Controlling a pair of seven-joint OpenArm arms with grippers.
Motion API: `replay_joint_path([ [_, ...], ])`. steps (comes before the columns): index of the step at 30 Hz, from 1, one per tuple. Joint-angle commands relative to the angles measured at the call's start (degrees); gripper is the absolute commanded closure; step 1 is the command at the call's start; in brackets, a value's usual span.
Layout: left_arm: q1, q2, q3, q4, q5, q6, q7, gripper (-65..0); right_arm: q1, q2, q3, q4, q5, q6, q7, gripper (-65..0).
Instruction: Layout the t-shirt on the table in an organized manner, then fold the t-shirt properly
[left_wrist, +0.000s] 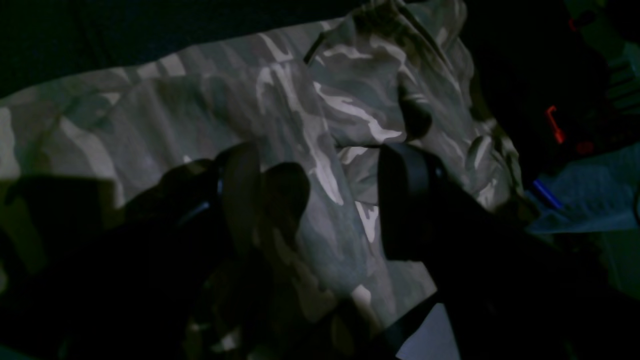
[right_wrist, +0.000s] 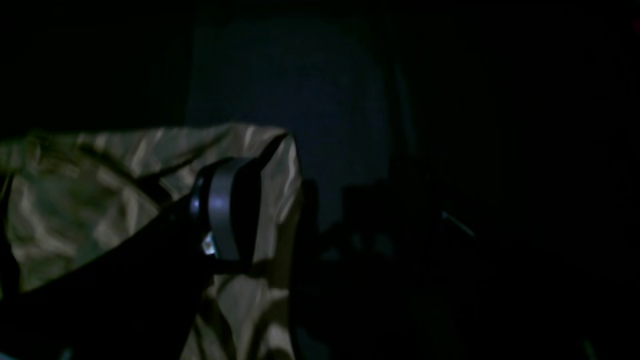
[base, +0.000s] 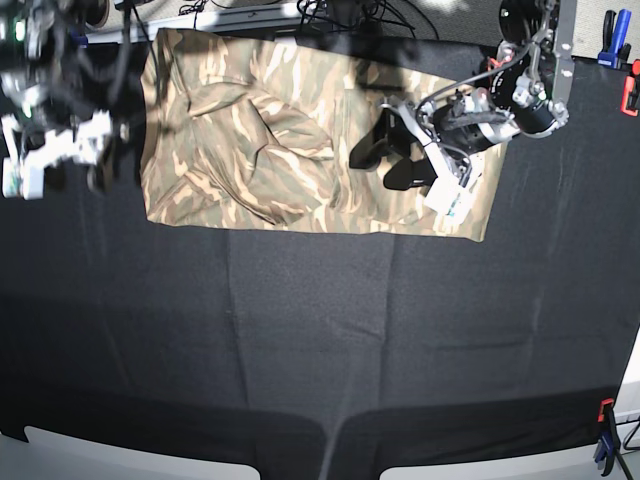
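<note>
The camouflage t-shirt (base: 250, 130) lies folded into a wide rectangle at the far side of the black table (base: 320, 340). My left gripper (base: 385, 150) hovers over the shirt's right part. In the left wrist view its fingers (left_wrist: 405, 200) stand apart, open, with the cloth (left_wrist: 200, 110) lying beneath them and nothing pinched. My right gripper (base: 112, 155) sits just off the shirt's left edge. In the dark right wrist view one grey finger (right_wrist: 225, 210) overlaps the cloth's edge (right_wrist: 75, 200); the gripper (right_wrist: 295, 215) is open, its other finger barely visible.
Orange and blue clamps (base: 612, 40) grip the table's far right edge, and another clamp (base: 605, 430) sits at the near right corner. Cables (base: 330, 15) run along the back edge. The table's front edge (base: 140, 468) shows white at the bottom.
</note>
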Motion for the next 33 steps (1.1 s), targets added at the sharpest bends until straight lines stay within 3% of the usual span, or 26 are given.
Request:
replay_joint_path([
  [1, -0.5, 0.0, 0.0, 1.0, -0.9, -0.7, -1.3, -34.8, 1.1, 0.8, 0.2, -1.6, 0.6, 0.1, 1.0, -39.0],
  [8, -0.5, -0.1, 0.0, 1.0, -0.9, -0.7, -1.3, -34.8, 7.4, 6.9, 0.1, -24.0, 1.6, 0.1, 0.3, -39.0],
  [12, -0.5, -0.1, 0.0, 1.0, -0.9, -0.7, -1.3, -34.8, 10.2, 8.8, 0.1, -32.2, 4.5, 1.1, 0.1, -39.0],
  [22, -0.5, 0.0, 0.0, 1.0, -0.9, -0.7, -1.3, -34.8, 12.8, 8.9, -1.4, -37.6, 6.9, 1.1, -2.4, -39.0],
  [33, -0.5, -0.1, 0.0, 1.0, -0.9, -0.7, -1.3, -34.8, 12.7, 8.8, -14.6, -37.6, 7.1, 1.1, -8.5, -39.0],
])
